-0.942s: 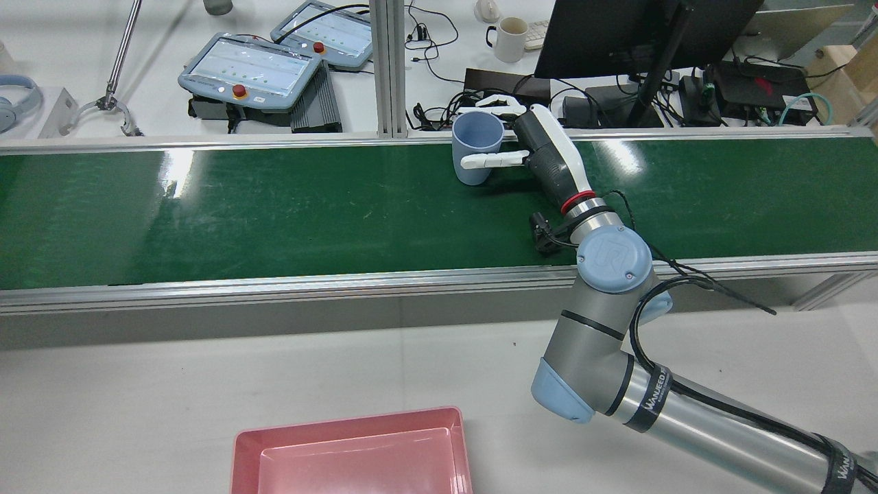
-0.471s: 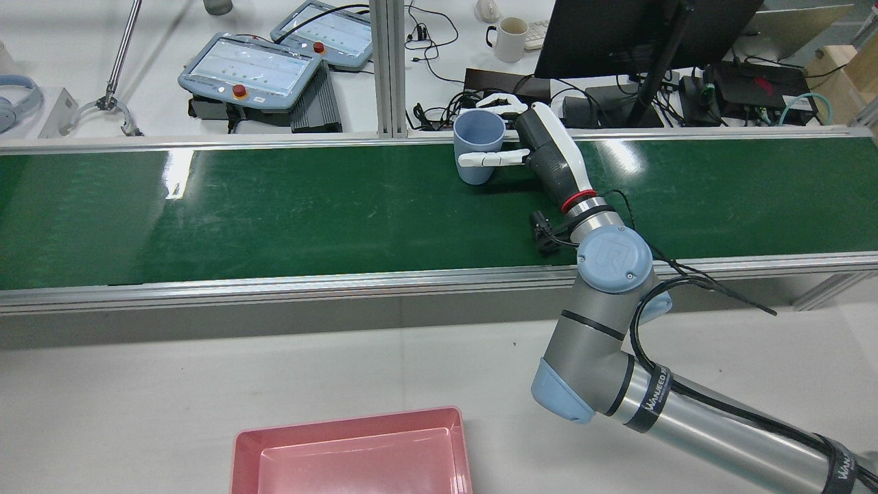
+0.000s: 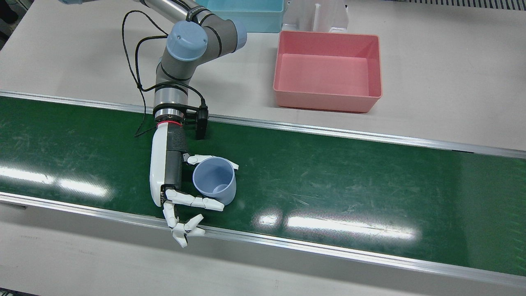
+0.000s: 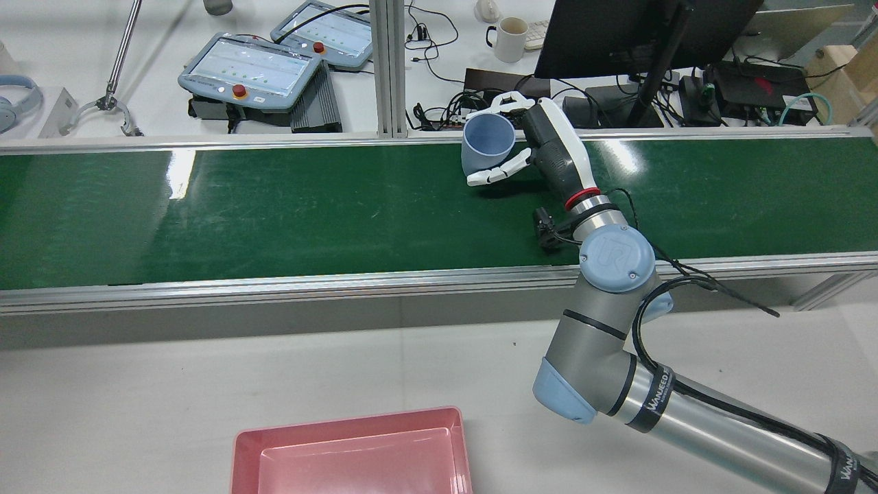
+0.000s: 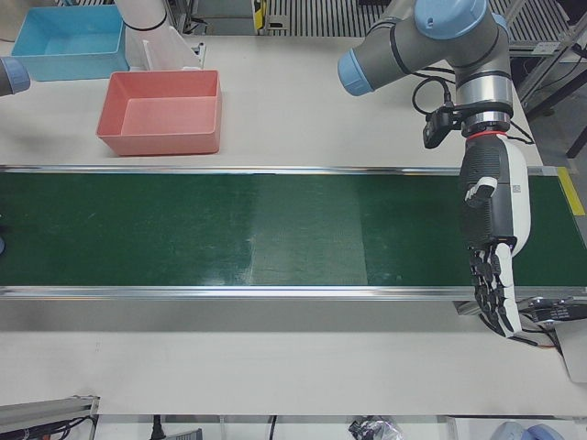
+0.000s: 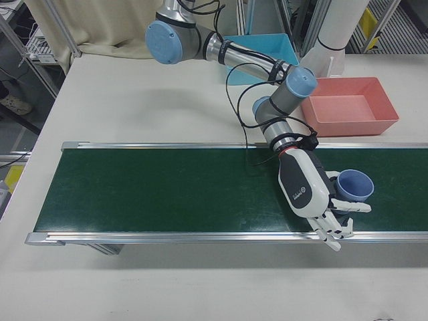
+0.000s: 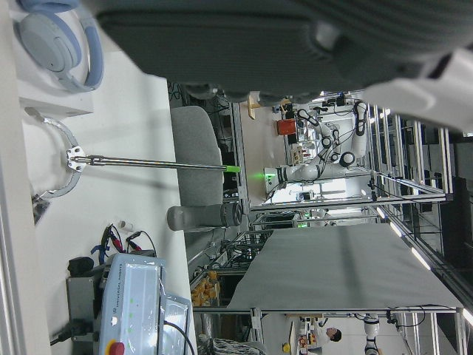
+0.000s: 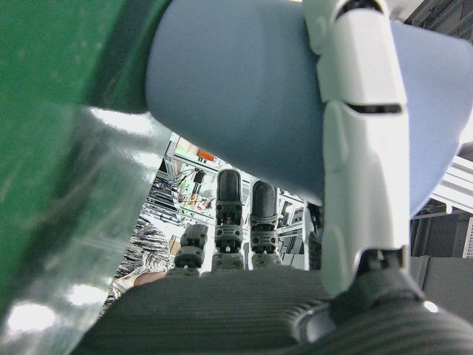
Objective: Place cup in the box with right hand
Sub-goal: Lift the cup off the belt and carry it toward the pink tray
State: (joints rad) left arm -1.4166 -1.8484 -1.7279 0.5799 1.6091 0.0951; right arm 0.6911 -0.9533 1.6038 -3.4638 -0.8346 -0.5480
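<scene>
Blue cup (image 3: 215,181) is in the right hand (image 3: 172,181), over the green belt (image 3: 328,185), tilted w/ its mouth leaning toward the palm. In the rear view it looks just clear of the belt surface, though I can't be sure the base is fully off. Hand is closed on the cup: one finger (image 3: 197,201) wraps the far-from-robot side, another (image 3: 207,158) hooks the side nearer the robot, so the wall is pinched from both sides. Remaining fingers (image 3: 185,230) splay out past the belt's edge, doing nothing for the grip. Tilt prob. comes from that side pinch low on the body.

Pink box (image 3: 327,72) sits on the table (image 3: 444,82) on the robot's side of the belt, well apart from the cup, empty, mouth up, ready as the drop spot. Carry across the belt rail is what's left, I'd say.

Left hand (image 5: 495,229) hangs over the other end of the belt, fingers apart, holding nothing, out of the way.
</scene>
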